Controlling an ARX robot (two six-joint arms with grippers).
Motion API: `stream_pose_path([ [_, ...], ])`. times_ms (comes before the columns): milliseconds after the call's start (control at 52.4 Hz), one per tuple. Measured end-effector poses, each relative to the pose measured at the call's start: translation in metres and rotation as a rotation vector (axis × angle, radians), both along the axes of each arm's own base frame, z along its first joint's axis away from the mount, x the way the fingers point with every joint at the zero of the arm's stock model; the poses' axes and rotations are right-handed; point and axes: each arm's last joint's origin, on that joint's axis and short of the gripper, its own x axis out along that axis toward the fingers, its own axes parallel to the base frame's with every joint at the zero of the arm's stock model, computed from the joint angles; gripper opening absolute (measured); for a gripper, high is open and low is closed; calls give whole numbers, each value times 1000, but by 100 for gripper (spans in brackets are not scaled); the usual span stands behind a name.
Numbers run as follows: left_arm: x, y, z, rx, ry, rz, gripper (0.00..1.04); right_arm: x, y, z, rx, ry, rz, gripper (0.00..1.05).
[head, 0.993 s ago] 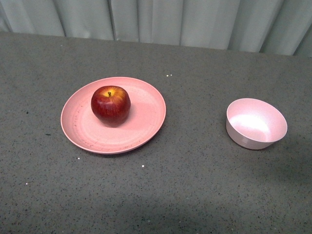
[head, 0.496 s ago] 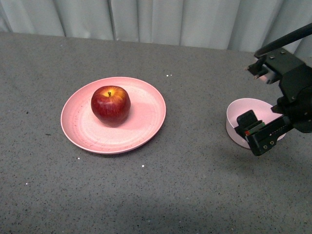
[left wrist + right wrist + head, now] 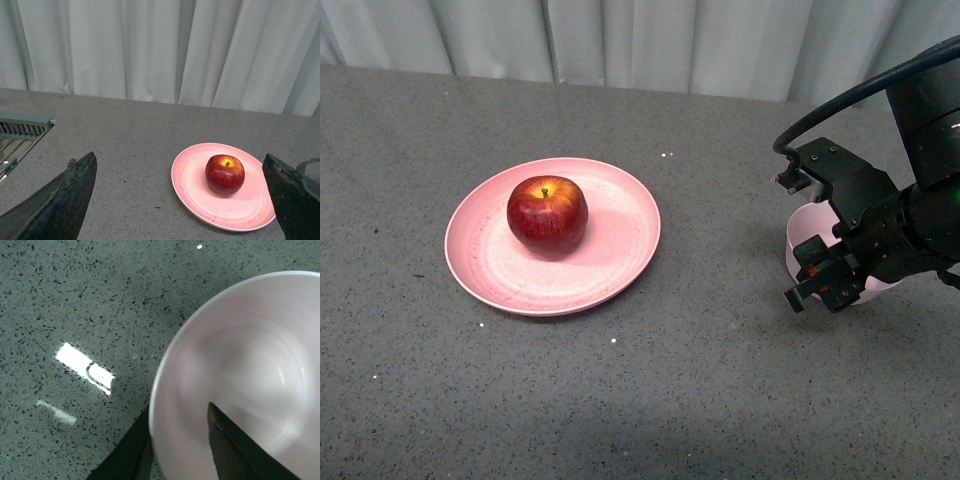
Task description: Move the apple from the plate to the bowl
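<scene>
A glossy dark red apple (image 3: 547, 213) with a yellow patch at its stem sits on the wide salmon-pink plate (image 3: 610, 265), left of the table's middle; the left wrist view shows the apple (image 3: 225, 174) on the plate (image 3: 192, 187) too. At the right, my right gripper (image 3: 825, 268) is closing on the near rim of the small pale pink bowl (image 3: 807, 236), and the arm hides most of it. In the right wrist view one finger lies inside the bowl (image 3: 250, 365) and one outside its wall. My left gripper (image 3: 181, 200) is open, short of the plate, its dark fingers (image 3: 75, 192) wide apart.
The grey speckled tabletop (image 3: 670, 400) runs back to a pale curtain (image 3: 640, 40). A green slatted grate (image 3: 22, 127) shows beside the table in the left wrist view. A black cable (image 3: 850, 95) arcs over the right arm.
The right arm has come down to the bowl over the last second, and is closing on its rim. Apple and plate have not moved.
</scene>
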Motion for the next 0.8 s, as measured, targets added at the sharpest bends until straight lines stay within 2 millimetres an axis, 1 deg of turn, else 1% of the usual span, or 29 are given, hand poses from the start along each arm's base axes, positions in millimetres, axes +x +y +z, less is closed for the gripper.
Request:
stream_pose_path([
  [57,0,0,0,0,0,0,98,0,0,-1,-2,7,0,21],
  [229,0,0,0,0,0,0,98,0,0,-1,-5,9,6,1],
  [401,0,0,0,0,0,0,98,1,3,7,16,0,25,1],
  [458,0,0,0,0,0,0,98,-1,9,13,40,-2,49,1],
  [554,0,0,0,0,0,0,98,-3,19,16,49,-4,80,1],
  [668,0,0,0,0,0,0,98,-5,44,23,62,-14,146,1],
  [745,0,0,0,0,0,0,98,-2,63,30,71,-40,191,1],
  [802,0,0,0,0,0,0,98,0,72,32,76,-51,209,1],
])
